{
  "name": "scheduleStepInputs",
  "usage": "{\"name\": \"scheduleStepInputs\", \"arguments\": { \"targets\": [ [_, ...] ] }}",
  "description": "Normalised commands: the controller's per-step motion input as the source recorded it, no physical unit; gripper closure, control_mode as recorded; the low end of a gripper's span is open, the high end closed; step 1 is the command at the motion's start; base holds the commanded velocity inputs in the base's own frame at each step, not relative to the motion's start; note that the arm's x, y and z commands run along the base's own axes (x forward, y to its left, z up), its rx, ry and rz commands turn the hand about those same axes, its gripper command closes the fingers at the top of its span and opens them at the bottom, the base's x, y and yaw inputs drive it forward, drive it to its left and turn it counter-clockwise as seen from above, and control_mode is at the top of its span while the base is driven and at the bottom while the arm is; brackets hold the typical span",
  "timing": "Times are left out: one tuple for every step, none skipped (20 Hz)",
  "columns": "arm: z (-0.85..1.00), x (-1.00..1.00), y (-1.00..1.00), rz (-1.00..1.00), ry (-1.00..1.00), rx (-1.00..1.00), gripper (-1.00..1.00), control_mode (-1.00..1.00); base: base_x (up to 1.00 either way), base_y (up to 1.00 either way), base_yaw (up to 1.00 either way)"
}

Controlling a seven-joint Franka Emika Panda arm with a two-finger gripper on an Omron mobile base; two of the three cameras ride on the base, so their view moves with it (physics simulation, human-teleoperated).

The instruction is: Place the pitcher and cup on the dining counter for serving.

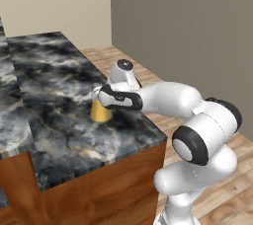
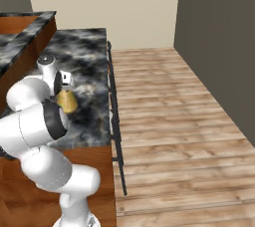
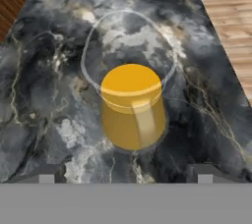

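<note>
Nearest to me are my two dark fingertips, one at each lower corner of the hand view, so my two-finger gripper [image 3: 126, 174] stands wide apart and holds nothing. Between and just beyond them sits the small amber-yellow pitcher [image 3: 132, 106] with its clear pointed spout rim, upright on the black, white-veined marble dining counter [image 3: 44, 95]. Its base looks flat on the slab, which I judge means it is already set down where it is to be served. In the left base view it stands near the counter's outer edge [image 1: 101, 111], with my hand just above and beside it [image 1: 99, 92], and I cannot tell from there whether anything touches it. Farther off, the marble runs on bare toward the wall. Past its edge lies the pale wooden plank floor [image 2: 169, 101]. The green cup is left to fetch, by my reckoning.
</note>
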Motion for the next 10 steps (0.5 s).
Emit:
{"name": "scheduleStepInputs", "arguments": {
  "targets": [
    [0.74, -0.82, -0.16, 0.00, 0.00, 0.00, -1.00, -1.00, 0.00, 0.00, 0.00],
    [0.71, -0.92, -0.22, 0.00, 0.00, 0.00, -1.00, -1.00, 0.00, 0.00, 0.00],
    [0.68, -1.00, -0.35, 0.00, 0.00, 0.00, -1.00, -1.00, 0.00, 0.00, 0.00],
    [0.64, -1.00, -0.43, 0.00, 0.00, 0.01, -1.00, -1.00, 0.00, 0.00, 0.00],
    [0.57, -1.00, -0.46, 0.00, 0.00, 0.00, -1.00, -1.00, 0.00, 0.00, 0.00],
    [0.51, -1.00, -0.49, 0.00, 0.00, 0.00, -1.00, -1.00, 0.00, 0.00, 0.00],
    [0.50, -1.00, -0.52, 0.00, 0.00, 0.00, -1.00, -1.00, 0.00, 0.00, 0.00],
    [0.49, -1.00, -0.56, 0.00, 0.00, 0.00, -1.00, -1.00, 0.00, 0.00, 0.00],
    [0.41, -1.00, -0.62, 0.00, 0.00, 0.00, -1.00, -1.00, 0.00, 0.00, 0.00],
    [0.31, -1.00, -0.68, 0.00, -0.02, 0.00, -1.00, -1.00, 0.00, 0.00, 0.00]
  ]
}}
